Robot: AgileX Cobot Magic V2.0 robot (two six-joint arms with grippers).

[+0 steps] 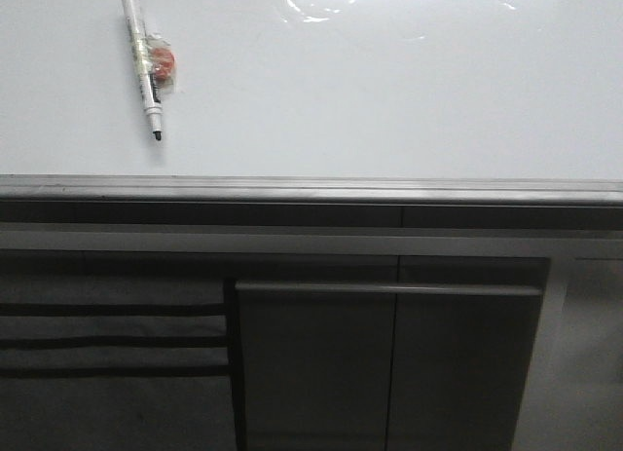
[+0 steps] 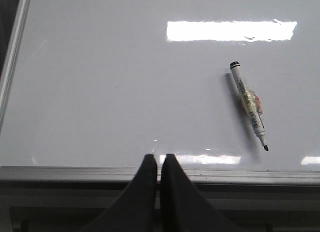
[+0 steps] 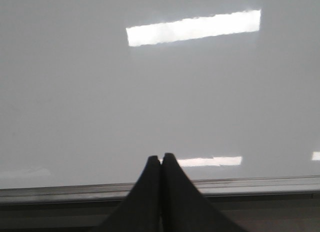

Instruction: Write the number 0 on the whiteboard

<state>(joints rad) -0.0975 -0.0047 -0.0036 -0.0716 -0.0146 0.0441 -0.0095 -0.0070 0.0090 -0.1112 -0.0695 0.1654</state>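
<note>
The whiteboard (image 1: 389,100) (glossy, glare-streaked) carries one uncapped marker pen (image 1: 143,61).

Whiteboard (image 1: 389,91): large, glossy white panel lying flat; a grey metal edge strip runs along its near side; bright bars of light glare reflect off it in all three views, with a rippled patch of glare near the far edge in the front view.
Writing on the whiteboard: no drawn mark shows on the white area in any view; the number 0 is not yet written.
Position: fills the upper part of the front view; in both wrist views it stretches beyond the metal strip, its face plain white.
</note>
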